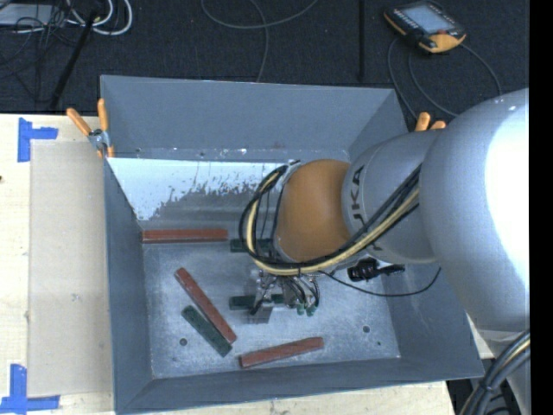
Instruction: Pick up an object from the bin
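Mid-bin (173,128), fingers (270,304) hover at a small dark — possibly green — block (243,302); opening indiscernible.

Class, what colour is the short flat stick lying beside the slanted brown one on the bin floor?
Dark green stick, clearest in the camera view.

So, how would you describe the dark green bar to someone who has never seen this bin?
Look in the grey bin, at the lower left of its floor, left of the tool. Two slanted bars lie there side by side; the green bar is the one nearer the lower left corner. It is dark green and shorter, while the brown bar beside it is reddish.
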Robot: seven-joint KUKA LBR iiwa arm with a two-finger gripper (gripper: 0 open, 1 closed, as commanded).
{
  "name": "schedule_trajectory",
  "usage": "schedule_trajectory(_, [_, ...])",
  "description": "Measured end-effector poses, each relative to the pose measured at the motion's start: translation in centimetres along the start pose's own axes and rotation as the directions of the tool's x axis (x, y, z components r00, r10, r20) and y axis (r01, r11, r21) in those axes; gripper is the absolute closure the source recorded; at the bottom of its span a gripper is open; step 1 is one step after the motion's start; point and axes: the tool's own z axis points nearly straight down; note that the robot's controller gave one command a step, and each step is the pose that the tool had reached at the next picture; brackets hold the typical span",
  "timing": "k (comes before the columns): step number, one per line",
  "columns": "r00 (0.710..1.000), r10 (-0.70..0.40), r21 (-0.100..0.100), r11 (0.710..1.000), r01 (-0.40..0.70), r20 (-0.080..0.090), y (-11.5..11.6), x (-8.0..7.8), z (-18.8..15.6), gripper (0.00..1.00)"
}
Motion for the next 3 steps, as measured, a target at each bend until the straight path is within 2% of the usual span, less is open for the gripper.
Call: schedule_trajectory(3, [1.000, -0.001, 0.001, 1.000, 0.001, -0.007, 0.0, 0.2, -1.7, 1.00])
